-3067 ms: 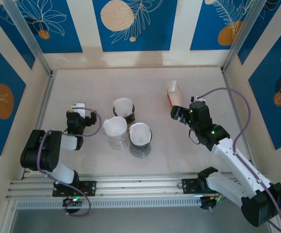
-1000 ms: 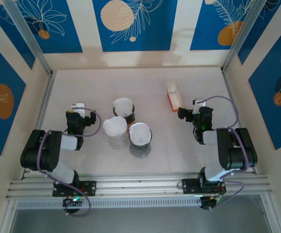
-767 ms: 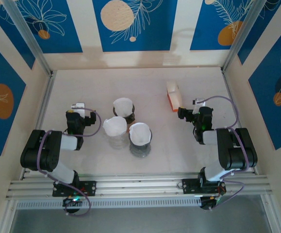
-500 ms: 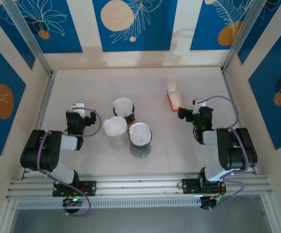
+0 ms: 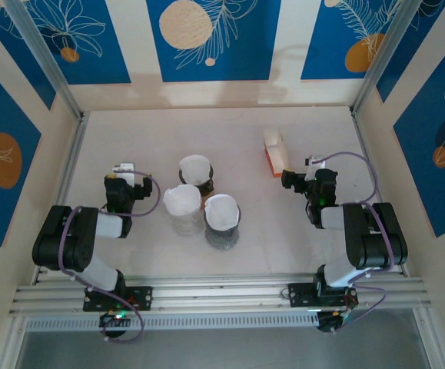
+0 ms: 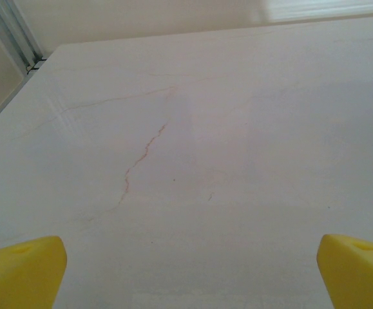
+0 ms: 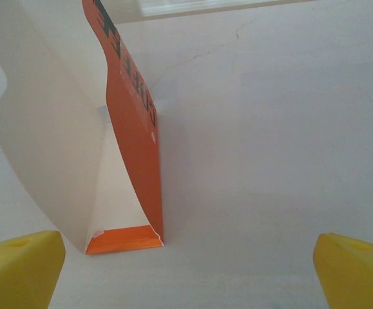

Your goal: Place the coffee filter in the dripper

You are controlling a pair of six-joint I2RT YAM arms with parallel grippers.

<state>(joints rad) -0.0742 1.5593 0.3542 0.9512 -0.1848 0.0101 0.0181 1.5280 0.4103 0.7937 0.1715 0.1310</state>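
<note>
right arm folded back from box (image 5: 274,156) | right hand (image 5: 290,180) wide, empty | left hand (image 5: 124,171) wide, empty | drippers (image 5: 222,233) look lined with filters (image 5: 221,211); stay parked, clear

Black-and-white arms (image 5: 67,240) trail purple cables (image 5: 158,197), with yellow fingers (image 6: 19,273).

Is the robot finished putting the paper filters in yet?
Looks about done: white filters sit in all three drippers. Nothing in hand: left gripper and right gripper are open, empty. The orange box looks empty, so little seems left.
</note>
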